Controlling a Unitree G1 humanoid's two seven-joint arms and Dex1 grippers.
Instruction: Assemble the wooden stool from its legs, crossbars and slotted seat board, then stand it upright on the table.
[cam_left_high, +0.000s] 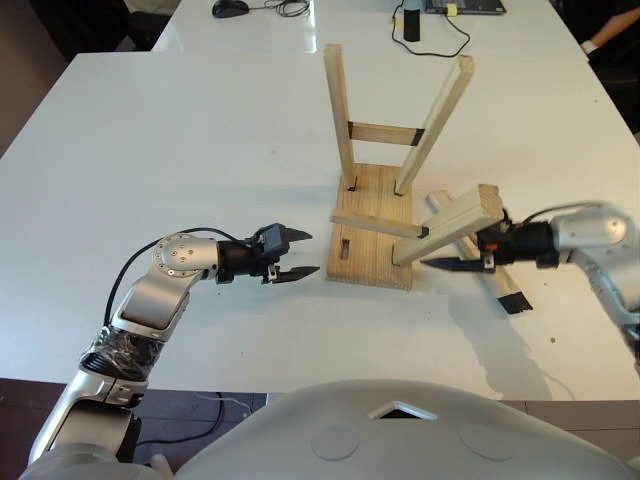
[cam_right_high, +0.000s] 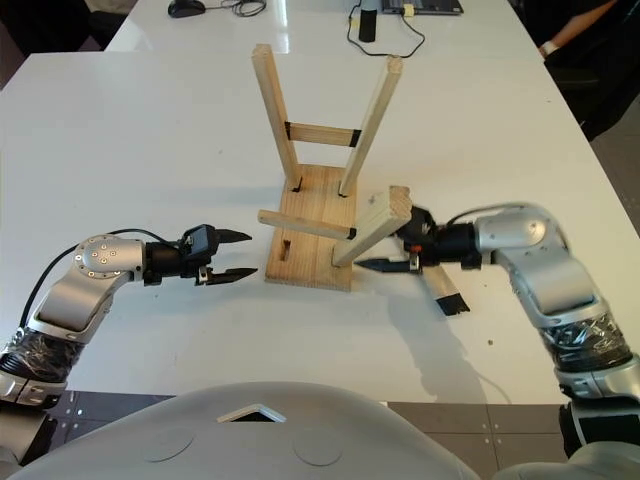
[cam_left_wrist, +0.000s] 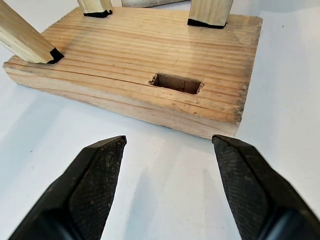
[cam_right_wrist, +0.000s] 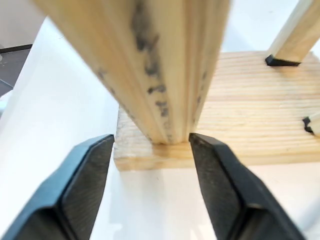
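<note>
Two legs (cam_left_high: 338, 110) upright in seat board (cam_left_high: 378, 255) flat mid-table, third leg (cam_left_high: 455, 222) standing in its slot at near right corner, between spread right gripper (cam_right_wrist: 150, 145) fingers, left gripper (cam_left_high: 312, 252) released, just beside board's left edge

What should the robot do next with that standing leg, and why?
Probably leave it and move the right gripper to the loose leg on the table. Its fingers look open alongside the standing leg, whose foot rests in the board's near right slot. One near slot is empty, while the two far legs already stand in theirs.
</note>
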